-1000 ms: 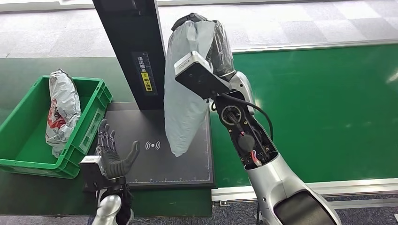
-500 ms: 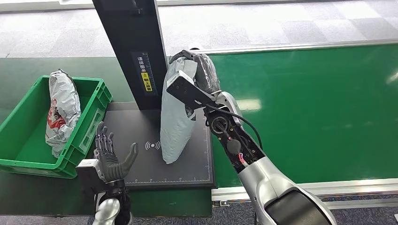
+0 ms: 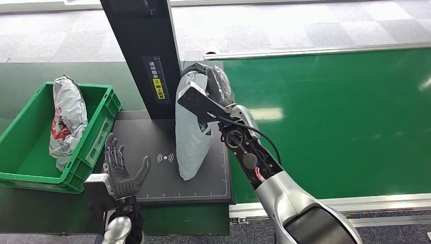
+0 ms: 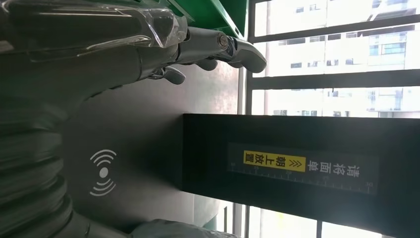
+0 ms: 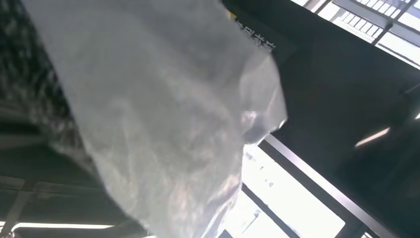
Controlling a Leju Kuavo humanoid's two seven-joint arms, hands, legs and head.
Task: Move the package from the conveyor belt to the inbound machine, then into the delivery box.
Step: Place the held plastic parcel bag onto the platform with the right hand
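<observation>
Right hand [image 3: 216, 84] grips grey package [image 3: 192, 129] by top; package hangs upright, bottom corner touching black scanner plate [image 3: 152, 178] beside column [image 3: 142, 56]. Left hand [image 3: 119, 168] empty, fingers spread, palm up over plate's near left corner. Yellow label [image 4: 271, 161] on column: Chinese characters. Green box [image 3: 28, 147] left of plate holds another bag [image 3: 66, 119].
</observation>
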